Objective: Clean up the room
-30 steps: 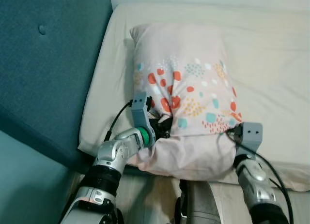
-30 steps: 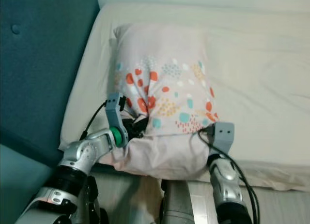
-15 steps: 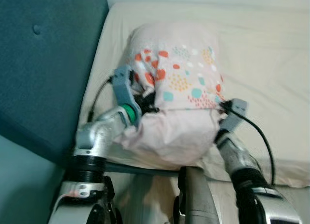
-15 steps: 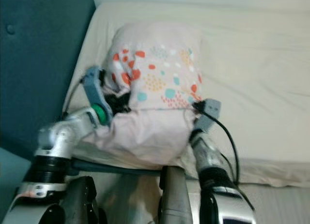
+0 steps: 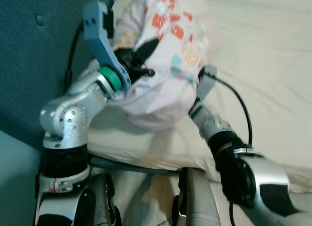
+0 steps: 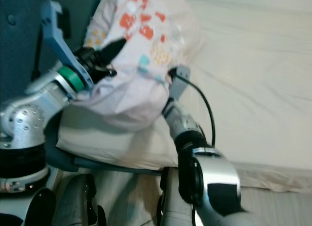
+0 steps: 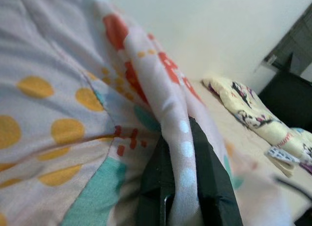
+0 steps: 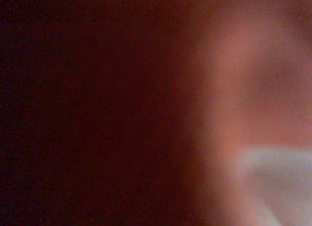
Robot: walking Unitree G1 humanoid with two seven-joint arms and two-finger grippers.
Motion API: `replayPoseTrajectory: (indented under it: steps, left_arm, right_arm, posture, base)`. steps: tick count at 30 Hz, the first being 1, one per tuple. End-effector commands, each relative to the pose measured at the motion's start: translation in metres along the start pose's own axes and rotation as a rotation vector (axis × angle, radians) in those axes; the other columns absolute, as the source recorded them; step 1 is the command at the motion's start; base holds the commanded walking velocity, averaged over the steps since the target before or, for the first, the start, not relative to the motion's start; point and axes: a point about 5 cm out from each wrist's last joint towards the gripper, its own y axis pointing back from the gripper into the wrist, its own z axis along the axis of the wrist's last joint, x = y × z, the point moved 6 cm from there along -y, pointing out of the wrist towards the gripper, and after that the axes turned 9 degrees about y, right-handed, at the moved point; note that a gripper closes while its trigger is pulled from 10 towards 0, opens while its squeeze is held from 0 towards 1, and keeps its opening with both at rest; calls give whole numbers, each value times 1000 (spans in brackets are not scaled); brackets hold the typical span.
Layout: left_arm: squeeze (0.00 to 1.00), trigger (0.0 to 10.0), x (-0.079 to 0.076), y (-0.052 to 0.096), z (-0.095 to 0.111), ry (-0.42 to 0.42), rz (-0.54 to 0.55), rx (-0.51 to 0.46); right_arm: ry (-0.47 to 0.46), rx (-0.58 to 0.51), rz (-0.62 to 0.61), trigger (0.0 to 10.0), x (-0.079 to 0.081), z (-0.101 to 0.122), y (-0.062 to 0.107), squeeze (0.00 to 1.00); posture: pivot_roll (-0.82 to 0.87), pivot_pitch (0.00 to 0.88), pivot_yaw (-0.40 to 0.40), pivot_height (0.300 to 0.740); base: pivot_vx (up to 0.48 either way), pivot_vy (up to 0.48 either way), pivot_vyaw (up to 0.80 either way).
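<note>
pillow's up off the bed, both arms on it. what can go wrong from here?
1. The left tool pinches only a thin fold of the pillow; the fabric could slip out.
2. The right tool's grip is buried under the pillow, so its hold can't be confirmed.
3. The pillow sags between the arms and may drop back onto the bed.

1. A bed [image 5: 273,65] with a cream sheet fills the right and far part of the scene.
2. Its teal upholstered headboard [image 5: 34,65] stands along the left.
3. At the far end, a patterned yellow bundle of bedding [image 7: 246,113] lies on the sheet.
</note>
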Motion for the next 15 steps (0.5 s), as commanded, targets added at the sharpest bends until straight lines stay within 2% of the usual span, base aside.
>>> replayPoseTrajectory:
  steps: [1,4,7,8,10,11,12,13,14,15]
  left_arm:
    - [0,0,-4,-1,-22,23,-28,84]
    - [0,0,35,12,-30,15,143,109]
    - [0,0,66,26,-38,8,285,125]
    - [0,0,66,26,-38,8,285,125]
    - [0,0,85,36,-50,-35,377,158]
    - [0,0,85,36,-50,-35,377,158]
    - [0,0,106,36,-65,-214,485,206]
    - [0,0,106,36,-65,-214,485,206]
    - [0,0,127,35,-71,-380,597,228]
    - [0,0,135,35,-71,-433,646,227]
  right_arm:
    - [70,-109,88,10000,28,38,-10,0]
    - [175,-118,100,10000,32,57,-13,0]
    - [253,-87,91,10000,29,55,-13,0]
    - [253,-87,91,10000,29,55,-13,0]
    - [267,-31,86,10000,25,37,-11,0]
    - [267,-31,86,10000,25,37,-11,0]
    - [275,71,108,10000,28,-4,-7,0]
    - [275,71,108,10000,28,-4,-7,0]
    - [282,157,139,10000,35,-42,0,0]
    - [287,186,154,10000,39,-55,2,0]
  posture:
    - [92,210,35,584]
    - [87,216,20,584]
    - [83,217,12,584]
    - [83,217,12,584]
    - [86,216,5,584]
    - [86,216,5,584]
    - [95,215,-2,584]
    - [95,215,-2,584]
    - [93,210,-3,584]
    - [93,210,-3,584]
  base:
    - [0,0,0]
    - [0,0,0]
    - [0,0,0]
    - [0,0,0]
    - [0,0,0]
    - [0,0,0]
    - [0,0,0]
    - [0,0,0]
    - [0,0,0]
    - [0,0,0]
